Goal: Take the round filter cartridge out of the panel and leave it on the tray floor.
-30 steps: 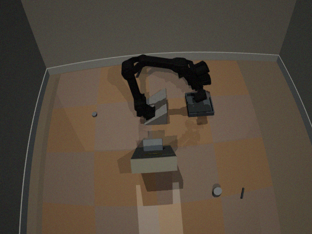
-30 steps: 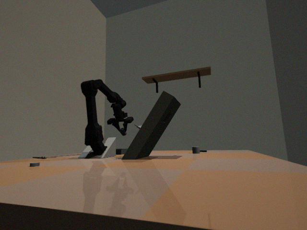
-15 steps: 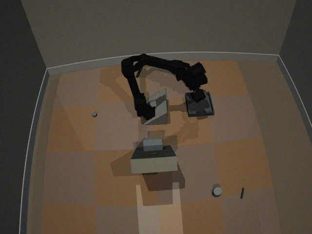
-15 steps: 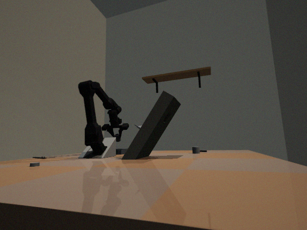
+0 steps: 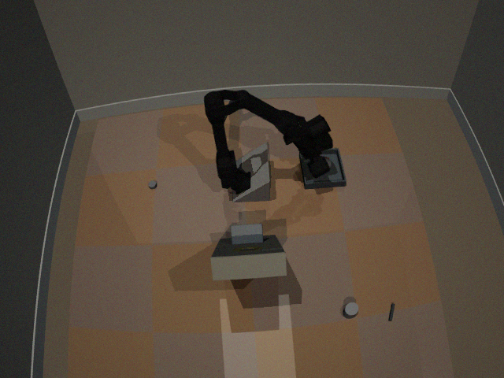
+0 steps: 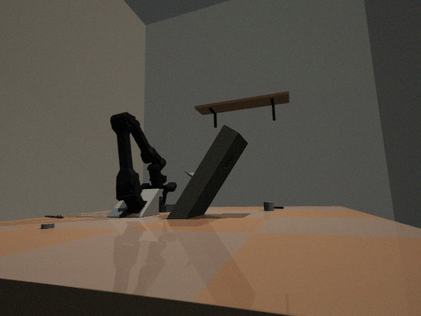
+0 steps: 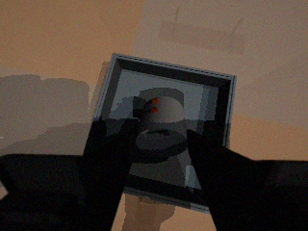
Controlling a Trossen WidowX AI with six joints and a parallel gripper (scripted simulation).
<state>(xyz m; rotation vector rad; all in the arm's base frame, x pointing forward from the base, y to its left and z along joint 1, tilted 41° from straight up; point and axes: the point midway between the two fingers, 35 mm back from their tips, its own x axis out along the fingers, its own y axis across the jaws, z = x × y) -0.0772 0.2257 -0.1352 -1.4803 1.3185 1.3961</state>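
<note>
My gripper (image 5: 320, 163) (image 7: 161, 133) is shut on the filter cartridge (image 7: 169, 112), a grey cylinder with a dark slotted face and two small red marks on its side. The cartridge is within the outline of the tray (image 5: 325, 185) (image 6: 167, 207) (image 7: 105, 91) in the wrist view. Whether it touches the tray floor cannot be told. The tray is a dark-rimmed square with a blue-grey floor. The service panel (image 5: 248, 265) (image 6: 204, 176) is a leaning slab, away from the gripper. In the top view the arm and gripper hide most of the cartridge.
A pale wedge (image 5: 262, 183) (image 6: 150, 200) stands beside the arm's base, between it and the tray. A pale block (image 5: 246, 233) juts from the panel. A small grey cylinder (image 5: 350, 309) (image 6: 268, 206), a dark rod (image 5: 391, 312) and a small disc (image 5: 152, 184) (image 6: 47, 226) lie farther off.
</note>
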